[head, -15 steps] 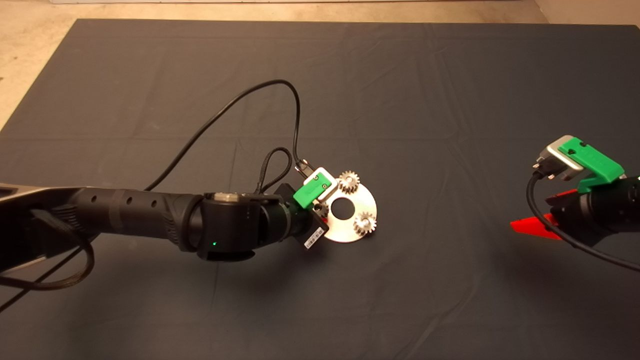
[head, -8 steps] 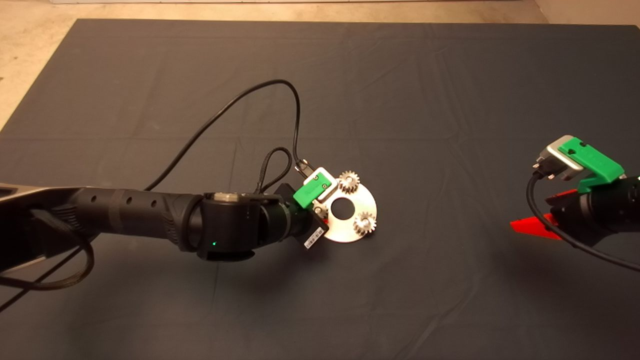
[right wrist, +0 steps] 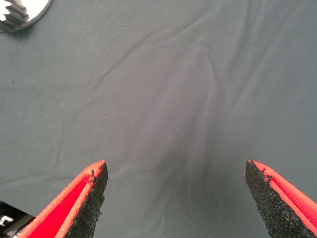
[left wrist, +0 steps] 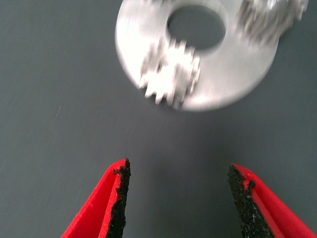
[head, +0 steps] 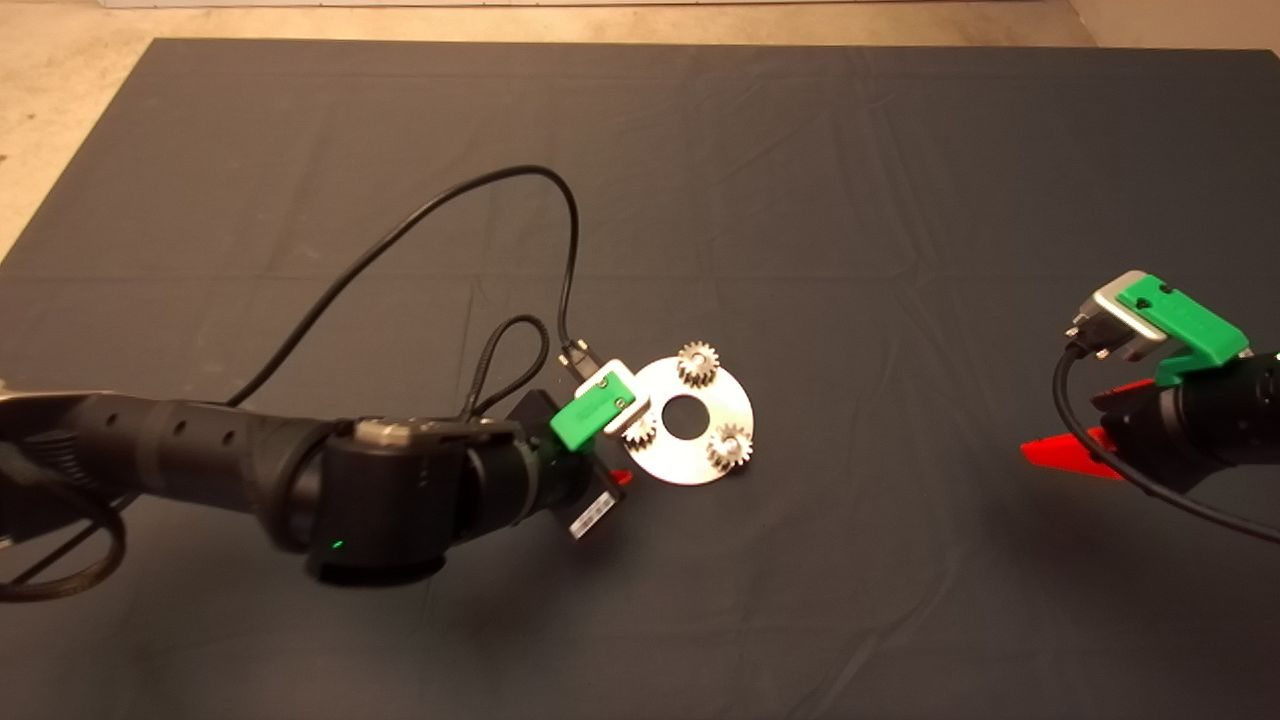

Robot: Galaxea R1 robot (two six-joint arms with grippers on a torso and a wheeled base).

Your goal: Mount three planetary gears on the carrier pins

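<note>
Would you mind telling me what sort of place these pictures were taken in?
Probably a robot test bench for small assembly work. A dark mat covers the table, a metal disc carrying small gears lies on it, and two black arms work there, the left claw open beside the disc and the right claw open, off at the side.

Warm, even light is falling from above on the mat (head: 900,200), showing its soft creases. The disc (head: 735,400) is glaring white in the head view, and in the left wrist view it is blurring together with the planetary gears (left wrist: 171,79). The left arm (head: 380,490) is casting a faint shadow toward the near edge of the mat.
</note>
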